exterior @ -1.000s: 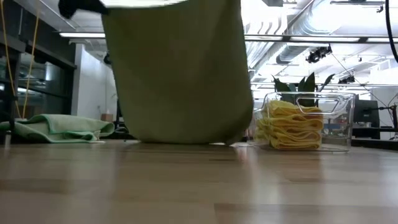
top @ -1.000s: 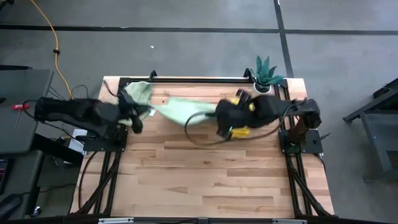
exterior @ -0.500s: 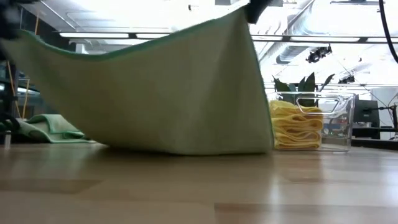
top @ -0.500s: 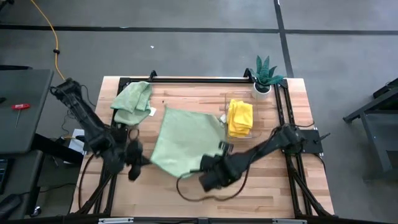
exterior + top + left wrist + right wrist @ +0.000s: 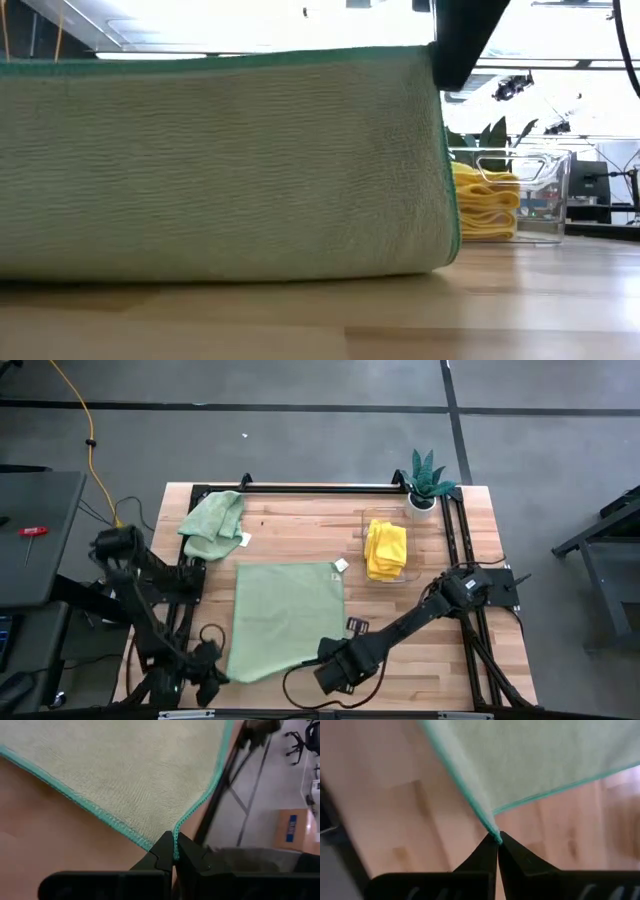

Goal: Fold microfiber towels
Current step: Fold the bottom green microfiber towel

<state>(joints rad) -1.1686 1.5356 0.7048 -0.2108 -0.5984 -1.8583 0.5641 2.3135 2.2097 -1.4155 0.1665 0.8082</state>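
One sage green towel (image 5: 285, 618) lies spread almost flat in the middle of the table (image 5: 420, 660), its longer side running near to far, its near edge lifted. The left gripper (image 5: 212, 672) pinches the near left corner with fingers closed tight; the right gripper (image 5: 322, 663) pinches the near right corner likewise. A crumpled green towel (image 5: 213, 523) sits far left. Folded yellow towels (image 5: 386, 548) rest in a clear bin (image 5: 540, 195) far right, beside a potted plant (image 5: 428, 478).

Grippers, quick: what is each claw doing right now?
Left gripper: shut, pinching a corner of the green towel.
Right gripper: shut, pinching the towel's other near corner.
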